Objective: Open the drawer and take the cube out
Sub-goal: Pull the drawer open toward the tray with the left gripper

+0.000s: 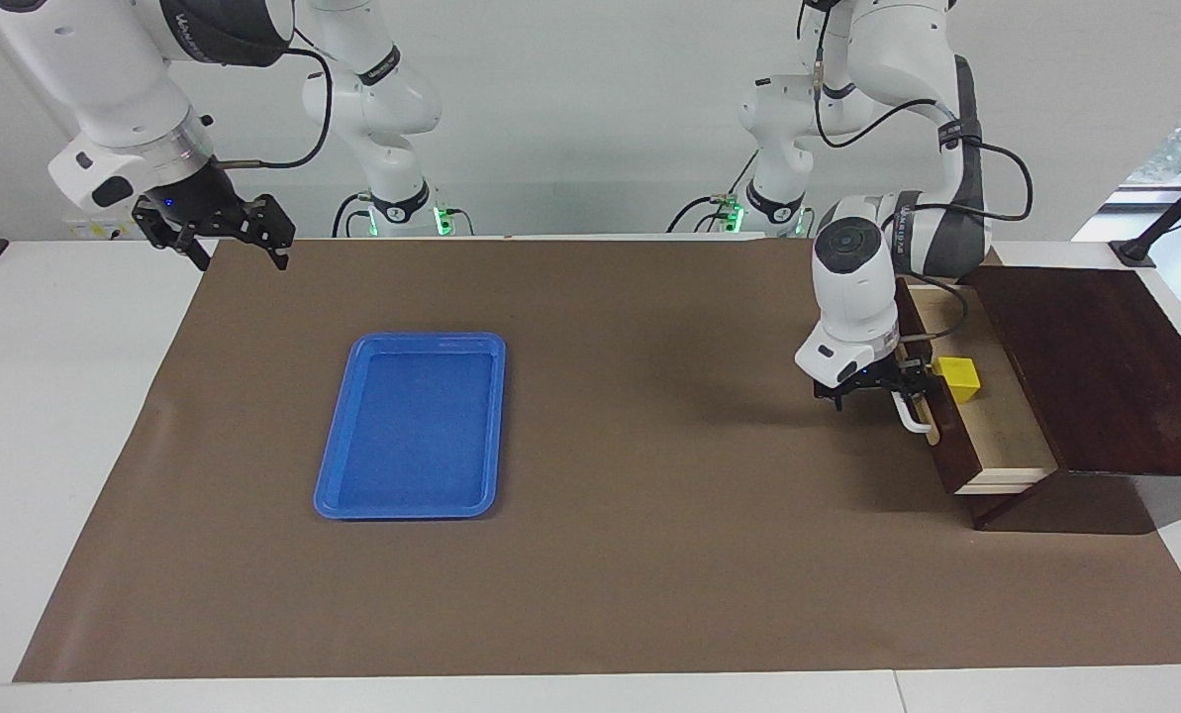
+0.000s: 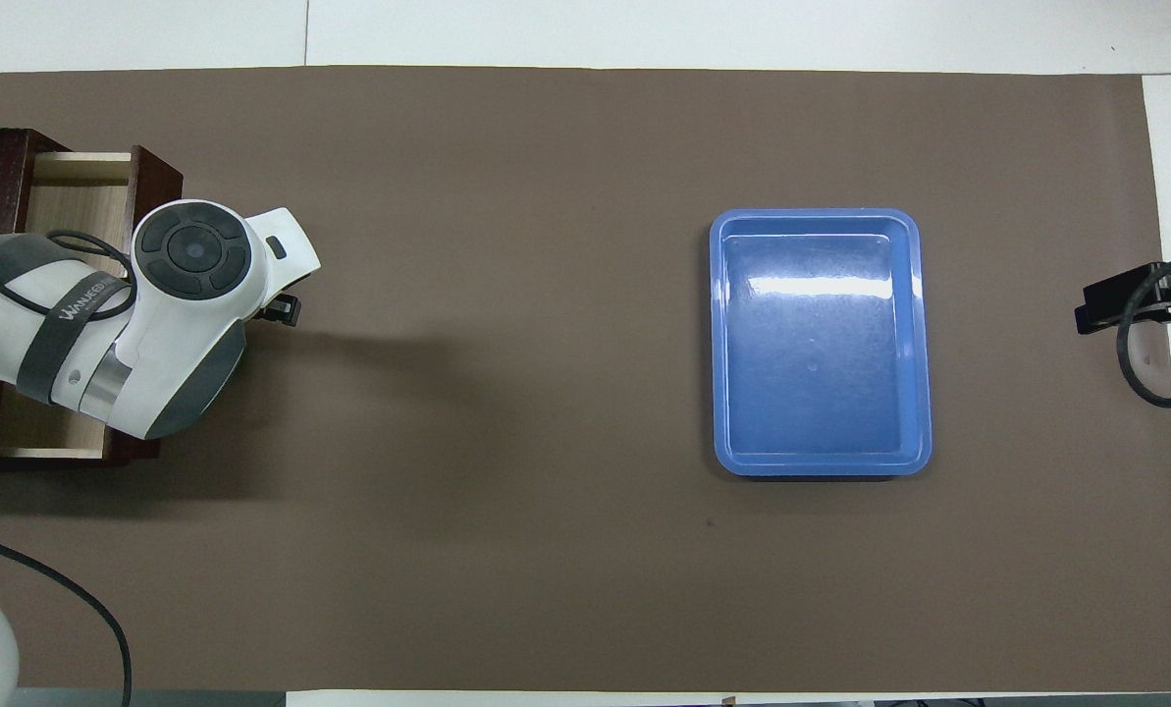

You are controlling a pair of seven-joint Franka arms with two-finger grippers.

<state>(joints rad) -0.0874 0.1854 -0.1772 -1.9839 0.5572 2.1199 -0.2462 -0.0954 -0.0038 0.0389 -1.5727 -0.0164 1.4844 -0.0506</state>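
Drawer open, yellow cube inside, left end effector at handle

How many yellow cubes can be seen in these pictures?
1. The cube lies in the open drawer, beside the left end effector at the handle. In the overhead view the arm covers it. Part of the drawer is hidden, so more cannot be ruled out.

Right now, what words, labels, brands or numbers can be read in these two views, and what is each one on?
"WANJEON...", roughly, letters uncertain: white print on the grey band around the left arm, overhead view.
Same kind of band lettering on the left arm's forearm and on the right arm in the facing view: too blurred to read.
Blue tray, drawer, yellow cube and brown mat: no text visible.
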